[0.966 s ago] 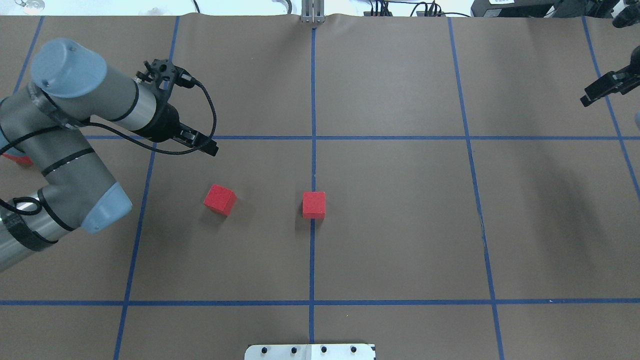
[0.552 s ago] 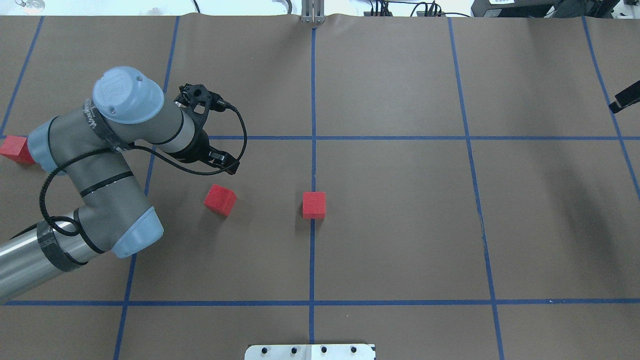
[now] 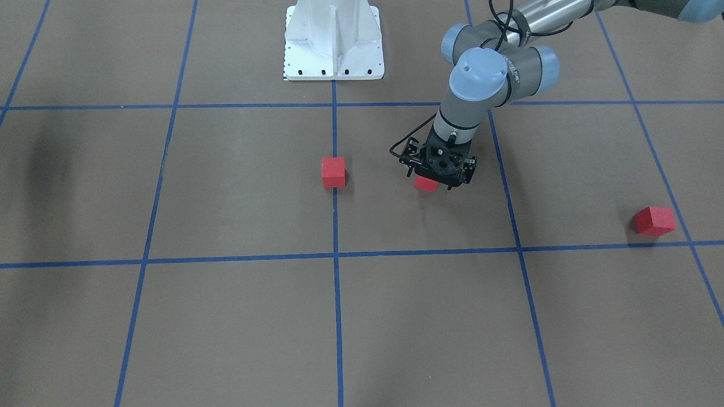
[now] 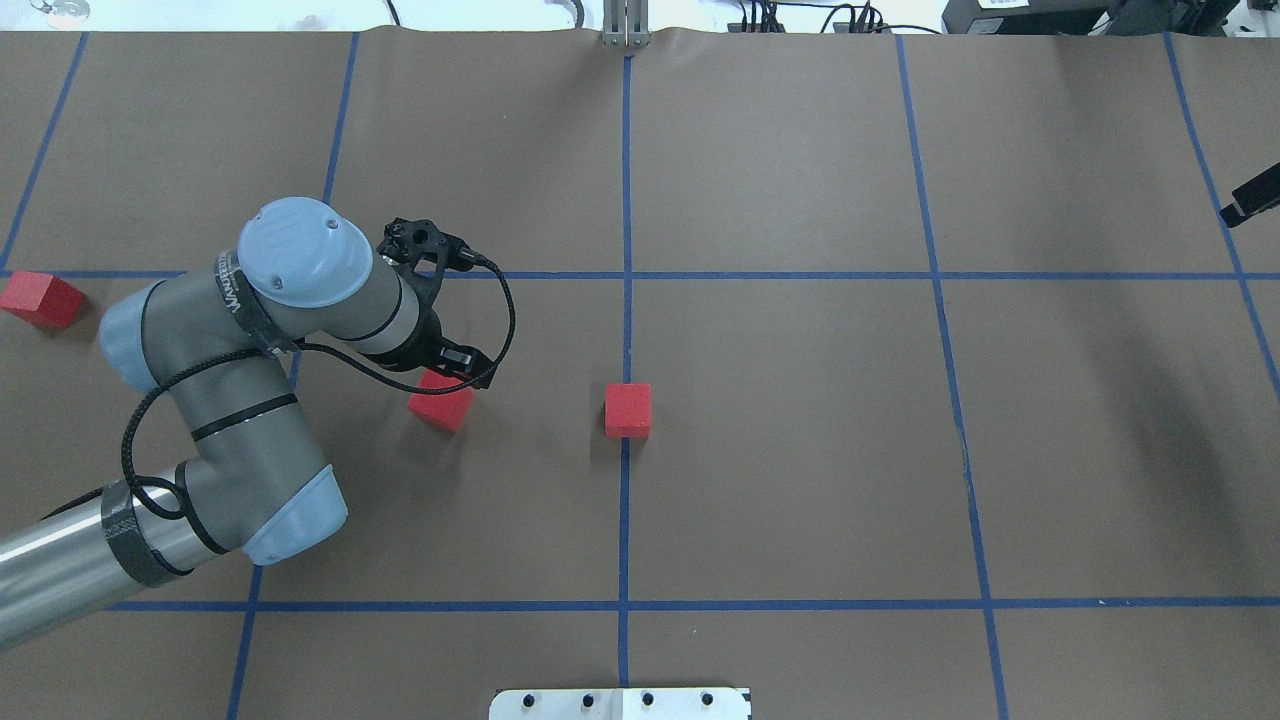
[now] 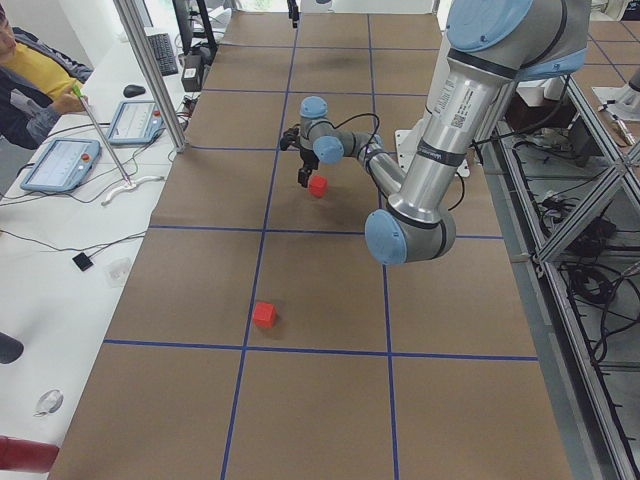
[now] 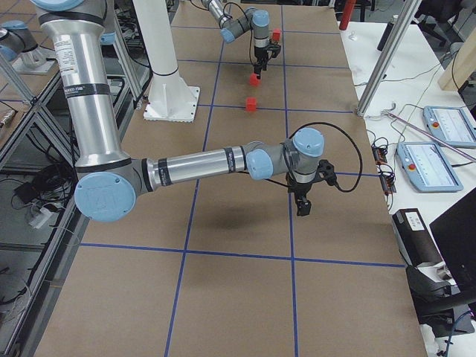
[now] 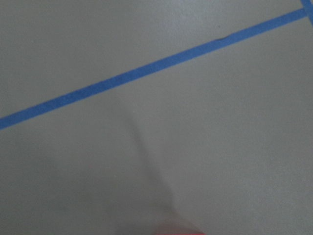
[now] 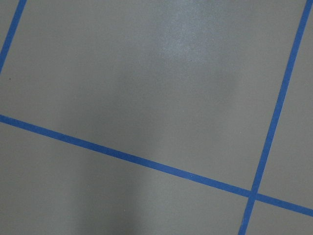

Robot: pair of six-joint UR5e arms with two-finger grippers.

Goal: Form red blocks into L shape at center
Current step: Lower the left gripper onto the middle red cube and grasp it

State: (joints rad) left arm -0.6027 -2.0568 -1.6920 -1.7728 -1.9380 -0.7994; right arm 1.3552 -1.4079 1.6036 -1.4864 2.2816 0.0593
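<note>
- Brown paper over the whole bench (image 4: 800,480), blue tape grid on top, easily the biggest thing here.
- Then the left arm (image 4: 250,330), folded over the left half of the overhead shot, wrist pointing down.
- Next the right arm (image 6: 201,165), stretched out over the right end of the bench, well away from every cube.
- At the middle, the center (image 4: 660,350): a plain brown patch cut by the middle tape line.
- Down to the left tool (image 3: 439,176), hanging right over the second red block (image 4: 440,403) and covering part of it. It's open, with the fingertips apart in the left view. Just a blurry red sliver at the bottom edge of its wrist cam.
- Same story for the right tool (image 6: 301,207), above bare paper near a tape crossing. It's open too.
- Smallest stuff: the first red block (image 4: 627,410), flat on the middle line at the center, square to the grid.
- Second red block turned a bit off the grid, well apart from the first, on the robot's left.
- Lastly the third red block (image 4: 40,300), way out at the left edge, far from both others.
</note>
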